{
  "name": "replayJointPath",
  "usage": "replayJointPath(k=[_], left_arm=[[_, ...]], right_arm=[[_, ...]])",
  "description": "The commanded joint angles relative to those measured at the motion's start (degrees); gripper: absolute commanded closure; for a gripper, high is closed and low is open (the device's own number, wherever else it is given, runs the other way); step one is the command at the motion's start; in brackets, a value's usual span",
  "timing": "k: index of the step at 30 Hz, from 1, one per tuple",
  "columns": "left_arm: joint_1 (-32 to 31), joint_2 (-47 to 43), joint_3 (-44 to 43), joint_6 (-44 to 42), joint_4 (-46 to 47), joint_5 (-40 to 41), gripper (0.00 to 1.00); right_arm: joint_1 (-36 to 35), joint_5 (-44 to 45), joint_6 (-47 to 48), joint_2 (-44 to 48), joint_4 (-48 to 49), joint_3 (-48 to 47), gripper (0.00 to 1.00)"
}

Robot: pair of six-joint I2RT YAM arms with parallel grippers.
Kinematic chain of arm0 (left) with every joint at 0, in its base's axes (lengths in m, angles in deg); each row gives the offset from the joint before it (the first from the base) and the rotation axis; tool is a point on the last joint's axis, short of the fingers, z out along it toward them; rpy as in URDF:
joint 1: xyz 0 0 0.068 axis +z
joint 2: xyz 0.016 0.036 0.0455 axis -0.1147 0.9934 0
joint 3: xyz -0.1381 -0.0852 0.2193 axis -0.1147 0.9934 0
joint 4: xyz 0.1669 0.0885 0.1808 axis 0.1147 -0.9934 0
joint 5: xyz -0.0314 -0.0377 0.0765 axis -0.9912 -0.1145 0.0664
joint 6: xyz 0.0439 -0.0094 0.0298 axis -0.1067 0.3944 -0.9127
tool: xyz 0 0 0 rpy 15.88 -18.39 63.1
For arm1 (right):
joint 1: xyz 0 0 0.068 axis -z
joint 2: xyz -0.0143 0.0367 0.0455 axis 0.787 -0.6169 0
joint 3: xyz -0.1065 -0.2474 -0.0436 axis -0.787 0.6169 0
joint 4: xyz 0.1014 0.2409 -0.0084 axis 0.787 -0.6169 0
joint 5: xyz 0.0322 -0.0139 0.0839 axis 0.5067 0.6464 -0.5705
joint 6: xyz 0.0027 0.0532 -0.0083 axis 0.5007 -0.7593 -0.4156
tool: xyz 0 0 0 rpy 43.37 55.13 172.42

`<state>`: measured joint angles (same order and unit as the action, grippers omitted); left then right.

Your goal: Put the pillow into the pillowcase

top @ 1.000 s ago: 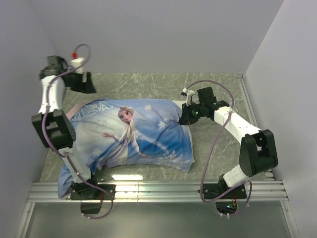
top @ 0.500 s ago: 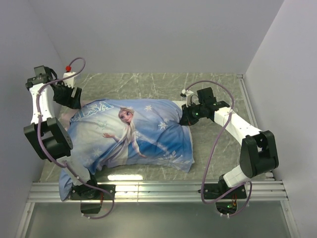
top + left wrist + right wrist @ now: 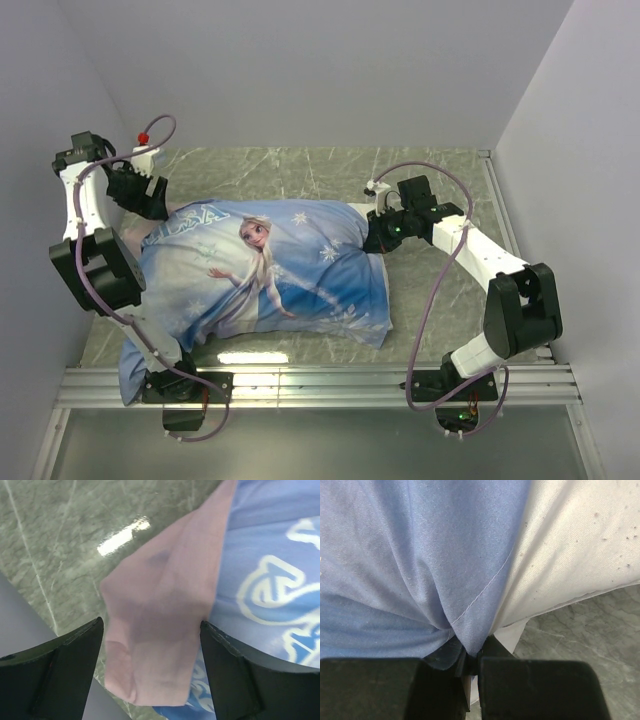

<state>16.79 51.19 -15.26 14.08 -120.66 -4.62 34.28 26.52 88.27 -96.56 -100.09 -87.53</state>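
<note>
The pillowcase (image 3: 260, 275), blue Elsa print up, lies bulging across the table's middle. The white pillow (image 3: 570, 555) shows at its right-hand open end, with a small white tag (image 3: 512, 632) below it; in the top view only a white sliver of the pillow (image 3: 379, 266) peeks out there. My right gripper (image 3: 376, 236) is shut on the blue hem of the pillowcase (image 3: 470, 595), its fingertips pinched together on the fabric (image 3: 472, 655). My left gripper (image 3: 152, 203) hangs open over the pale pink back-left corner of the pillowcase (image 3: 160, 630), one finger (image 3: 55, 675) on each side of it, not touching.
The green marbled tabletop (image 3: 300, 175) is walled at the left, back and right. An aluminium rail (image 3: 330, 385) runs along the near edge. The pillowcase's near-left corner (image 3: 130, 368) droops over that rail beside the left arm's base.
The left arm swung leftward and down from the table's back, bringing its gripper over the pink corner and opening a little wider. The right arm and the pillowcase stayed still.
</note>
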Motion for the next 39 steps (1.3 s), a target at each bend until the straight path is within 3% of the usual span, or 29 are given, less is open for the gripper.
replayJointPath(k=[1,7,12,17,20,21,24,25,30,35,39], left_arm=[[0.00,-4.19,-1.40,-3.22,-4.19,-4.34,0.16],[-0.43,-5.68,0.97,-4.19,-4.10,-2.76,0.14],[-2.19,-4.19,3.62,0.38,3.37,2.51,0.18],[-2.81,0.46,0.10,2.22,2.93,1.20,0.21],[-2.72,1.00,0.71,6.00,9.07,3.83,0.36],[-2.63,0.91,0.98,7.14,10.83,4.79,0.45],[-2.55,2.48,-0.77,10.14,15.23,8.14,0.57],[-2.55,3.10,-2.69,10.66,15.32,8.58,0.66],[-4.39,7.50,-7.63,10.49,14.18,3.76,0.99],[-11.50,9.61,-7.73,9.70,12.86,-8.09,1.00],[-24.99,11.80,-8.68,14.87,14.44,-20.38,1.00]], right_arm=[[0.58,3.90,2.60,-0.21,-0.93,-1.97,1.00],[0.58,3.64,2.51,-0.38,-0.85,-2.06,1.00],[0.58,3.81,2.77,-0.56,-1.02,-2.14,1.00],[0.58,4.25,3.30,-0.12,-1.29,-1.79,1.00],[0.58,4.60,3.74,-0.12,-1.46,-1.62,1.00],[0.66,4.78,3.74,-0.03,-1.46,-1.53,1.00],[0.75,4.87,4.00,-0.12,-1.46,-1.61,1.00],[0.75,4.78,4.01,-0.29,-1.38,-1.70,1.00],[0.84,3.55,3.30,-1.35,-0.85,-2.40,1.00],[0.40,0.74,1.11,-3.10,1.51,-3.63,1.00],[-0.91,-0.84,-1.44,-5.21,3.28,-5.57,1.00]])
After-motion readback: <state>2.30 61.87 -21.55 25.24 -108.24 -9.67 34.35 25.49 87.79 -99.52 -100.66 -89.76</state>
